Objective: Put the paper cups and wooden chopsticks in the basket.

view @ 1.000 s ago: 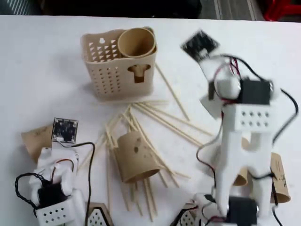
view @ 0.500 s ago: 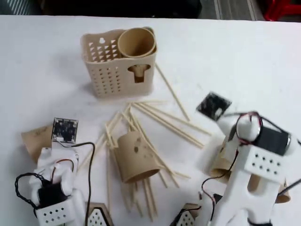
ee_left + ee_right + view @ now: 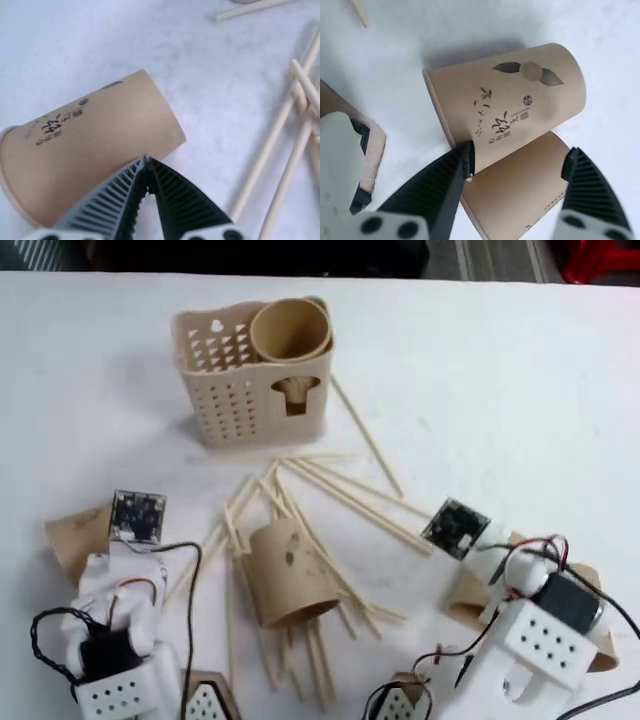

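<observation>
Item: paper cup (image 3: pixel 520 95), on its side against a second cup, right of the chopsticks (image 3: pixel 350 502), well apart from the basket (image 3: pixel 235 405). Light, thin-walled, easily crushed (squeeze gently). Right gripper (image 3: pixel 519 156): spread wide above it. You'd best grip across the body near the stiffer rim.

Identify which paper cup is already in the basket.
The upright, mouth-up cup inside the basket. Every other cup lies on its side on the table, outside it.
</observation>
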`<action>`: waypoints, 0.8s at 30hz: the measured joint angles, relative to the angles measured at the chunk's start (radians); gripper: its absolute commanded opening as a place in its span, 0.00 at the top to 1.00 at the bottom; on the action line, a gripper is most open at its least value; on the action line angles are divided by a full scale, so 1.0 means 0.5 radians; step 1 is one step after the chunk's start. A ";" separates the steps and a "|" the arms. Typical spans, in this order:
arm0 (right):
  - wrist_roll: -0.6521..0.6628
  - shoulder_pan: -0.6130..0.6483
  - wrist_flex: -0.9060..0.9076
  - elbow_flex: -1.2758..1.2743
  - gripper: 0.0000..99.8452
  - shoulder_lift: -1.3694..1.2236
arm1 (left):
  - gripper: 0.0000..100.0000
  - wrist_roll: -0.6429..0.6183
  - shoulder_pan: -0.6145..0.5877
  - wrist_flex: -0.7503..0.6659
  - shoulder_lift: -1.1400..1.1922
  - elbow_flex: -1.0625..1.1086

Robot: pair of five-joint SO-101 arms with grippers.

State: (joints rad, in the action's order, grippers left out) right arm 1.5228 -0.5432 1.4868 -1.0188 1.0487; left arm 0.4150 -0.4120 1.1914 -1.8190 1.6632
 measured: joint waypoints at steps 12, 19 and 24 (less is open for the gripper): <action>0.150 -0.114 0.227 0.083 0.71 0.288 | 0.97 0.000 0.000 0.000 0.000 0.000; 0.175 -0.120 0.390 0.055 0.71 0.571 | 0.97 0.000 0.000 0.000 0.000 0.000; 0.175 -0.126 0.301 -0.172 0.71 0.669 | 0.97 0.000 0.000 0.000 0.000 0.000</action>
State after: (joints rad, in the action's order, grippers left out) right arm 1.6103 -0.6061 1.6372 -1.1047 1.3832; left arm 0.4150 -0.4120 1.1914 -1.8190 1.6632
